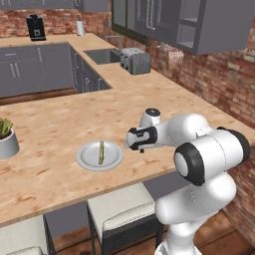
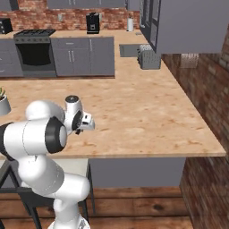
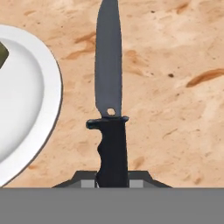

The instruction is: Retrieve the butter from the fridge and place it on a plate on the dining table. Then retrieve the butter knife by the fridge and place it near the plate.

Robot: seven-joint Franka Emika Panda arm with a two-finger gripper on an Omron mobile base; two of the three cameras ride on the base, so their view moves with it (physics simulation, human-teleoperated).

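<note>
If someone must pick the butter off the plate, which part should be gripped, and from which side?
Grip the butter at its middle, coming from above. It lies flat on the plate, a thin stick, so the fingers should close across its narrow width. This is a judgement only.

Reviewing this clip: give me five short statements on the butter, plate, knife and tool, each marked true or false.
1. The butter lies on the plate. True.
2. The tool is open and holds nothing. False: it is shut on the butter knife, gripping its handle.
3. The butter knife lies flat on the plate. False: in the hand view its blade is over bare dining table, beside the plate's rim.
4. A potted plant stands on the dining table. True.
5. The plate sits in the sink. False: it sits on the dining table, near the edge with the stools.
</note>
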